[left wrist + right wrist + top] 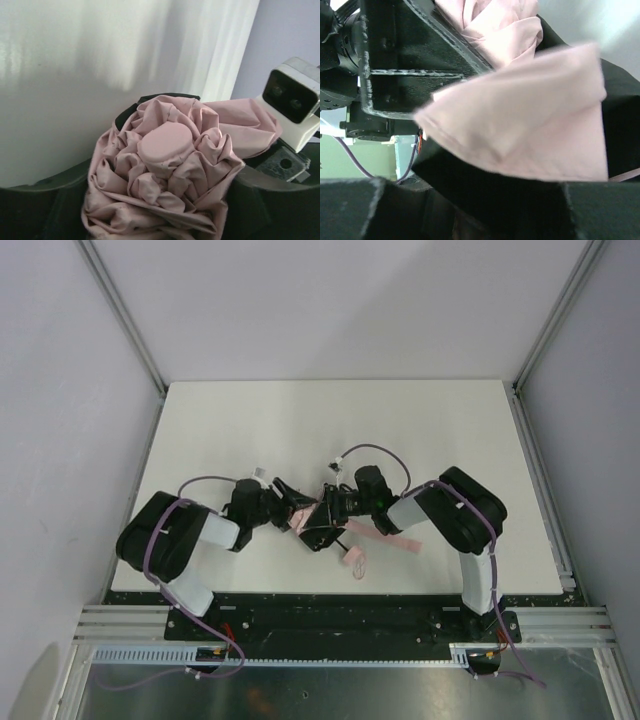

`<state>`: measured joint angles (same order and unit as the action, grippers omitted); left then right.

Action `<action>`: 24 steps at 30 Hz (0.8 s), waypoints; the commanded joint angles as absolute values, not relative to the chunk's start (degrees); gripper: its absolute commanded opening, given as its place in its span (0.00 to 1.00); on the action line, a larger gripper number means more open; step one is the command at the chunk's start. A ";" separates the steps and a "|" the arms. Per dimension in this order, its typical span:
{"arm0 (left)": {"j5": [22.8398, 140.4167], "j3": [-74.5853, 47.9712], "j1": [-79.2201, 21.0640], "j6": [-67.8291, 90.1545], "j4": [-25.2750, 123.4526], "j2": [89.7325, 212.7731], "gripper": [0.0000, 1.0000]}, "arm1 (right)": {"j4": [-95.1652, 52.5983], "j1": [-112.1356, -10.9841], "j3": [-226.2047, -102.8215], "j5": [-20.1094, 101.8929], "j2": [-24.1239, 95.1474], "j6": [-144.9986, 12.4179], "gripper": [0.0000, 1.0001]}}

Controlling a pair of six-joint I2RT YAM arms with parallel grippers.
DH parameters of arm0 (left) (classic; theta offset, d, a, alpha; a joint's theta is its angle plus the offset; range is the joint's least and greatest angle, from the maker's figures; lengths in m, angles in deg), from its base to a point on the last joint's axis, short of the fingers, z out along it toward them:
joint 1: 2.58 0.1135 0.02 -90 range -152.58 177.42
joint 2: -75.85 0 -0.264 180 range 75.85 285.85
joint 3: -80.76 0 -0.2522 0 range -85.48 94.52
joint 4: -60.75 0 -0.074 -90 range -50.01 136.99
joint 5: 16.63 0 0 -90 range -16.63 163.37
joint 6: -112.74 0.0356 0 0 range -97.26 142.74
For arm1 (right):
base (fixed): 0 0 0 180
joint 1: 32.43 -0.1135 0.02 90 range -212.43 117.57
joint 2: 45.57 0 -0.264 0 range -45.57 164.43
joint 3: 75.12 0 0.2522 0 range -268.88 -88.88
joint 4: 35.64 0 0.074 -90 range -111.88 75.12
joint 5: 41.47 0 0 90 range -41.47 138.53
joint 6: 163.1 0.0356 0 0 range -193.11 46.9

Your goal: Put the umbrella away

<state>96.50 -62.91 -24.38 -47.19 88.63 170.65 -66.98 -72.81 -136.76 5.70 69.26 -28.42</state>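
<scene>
Much of the umbrella point(318, 527) is hidden. From above it shows only as a dark knot with scraps of pink where the two arms meet, near the front middle of the table point(300, 420). The left gripper point(286, 508) and the right gripper point(334, 506) cover most of it. Its handle point(351, 557) pokes out toward the front edge, with the thin strap point(361, 568) looped beside it. A pale pink strip point(402, 540) lies partly under the right arm; what it belongs to is unclear.

The left wrist view shows crumpled pink fabric around a round cap point(165, 144), with the bundle's lower part cut off by the frame. The left fingers point(42, 205) stand wide on either side and the fabric touches both, but I cannot tell whether they press it. A white camera point(292, 97) on the other wrist peers in from the right.

The right wrist view is blurred and crowded. A pink flap point(520, 125) fills the middle over black parts, and I cannot tell how far the right pincer is apart or whether it holds anything.

Counted: one umbrella, one handle, one strap, one cap, two arms, two grippers.
</scene>
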 commanded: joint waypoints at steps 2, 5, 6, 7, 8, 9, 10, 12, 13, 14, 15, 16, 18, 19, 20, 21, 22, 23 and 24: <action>90.22 -65.68 -24.48 -41.34 77.34 170.10 0.51 | -63.98 -73.30 -136.99 3.48 67.17 -32.45 0.00; 89.78 -65.99 -24.47 -40.77 77.73 168.41 0.26 | -53.74 -74.44 -137.94 8.90 64.23 -39.28 0.00; 89.92 -66.02 -24.46 -40.74 77.96 168.23 0.16 | -49.19 -74.97 -138.72 10.96 63.25 -41.08 0.00; 90.13 -66.08 -24.46 -40.73 78.34 168.14 0.08 | -46.04 -75.50 -139.33 12.78 62.32 -42.37 0.03; 90.40 -66.24 -24.46 -40.77 78.92 168.05 0.04 | -42.70 -75.94 -139.95 14.44 61.29 -43.06 0.09; 90.81 -66.50 -24.46 -40.74 79.87 167.87 0.02 | -39.89 -76.38 -140.34 15.98 59.85 -43.32 0.17; 91.36 -66.80 -24.46 -40.64 81.36 167.61 0.01 | -37.17 -76.73 -140.49 17.62 58.29 -43.09 0.24; 92.56 -67.47 -24.46 -40.37 84.43 166.57 0.00 | -31.90 -77.24 -140.67 20.85 54.16 -42.36 0.38; 93.34 -67.77 -24.46 -40.01 86.49 165.77 0.00 | -29.09 -77.47 -140.70 22.52 51.54 -41.91 0.46; 94.47 -67.97 -24.42 -39.49 88.71 164.84 0.00 | -26.27 -77.76 -140.68 24.67 48.86 -41.42 0.53; 95.39 -68.11 -24.40 -38.83 90.57 163.67 0.00 | -22.93 -77.99 -140.62 26.67 45.99 -40.74 0.59; 96.20 -68.22 -24.39 -38.19 92.38 162.26 0.00 | -19.99 -78.11 -140.54 28.42 43.10 -40.00 0.63; 97.84 -68.22 -24.42 -37.12 95.36 159.30 0.00 | -15.72 -77.78 -139.83 31.22 37.46 -38.09 0.68; 98.79 -68.06 -24.40 -36.54 96.66 157.70 0.00 | -14.18 -77.30 -139.10 32.67 34.44 -36.96 0.69; 99.79 -67.85 -24.39 -36.08 97.75 156.19 0.00 | -12.98 -76.84 -138.07 34.62 31.44 -35.30 0.71; 100.68 -67.56 -24.29 -35.85 98.69 154.47 0.00 | -12.07 -76.21 -136.72 36.79 28.05 -33.51 0.74; 101.70 -67.29 -24.20 -35.78 99.95 152.64 0.00 | -11.48 -75.68 -135.17 38.93 24.68 -31.60 0.77; 103.00 -66.94 -24.16 -35.87 101.46 151.03 0.00 | -11.54 -75.06 -133.16 40.61 21.15 -29.28 0.81; 104.23 -66.49 -24.13 -36.01 102.88 149.43 0.00 | -11.74 -74.53 -131.06 42.46 17.67 -26.71 0.86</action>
<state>98.95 -68.70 -24.53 -38.69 91.47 156.49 -18.06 -76.53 -136.82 32.28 27.92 -35.15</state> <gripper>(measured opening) 0.502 0.795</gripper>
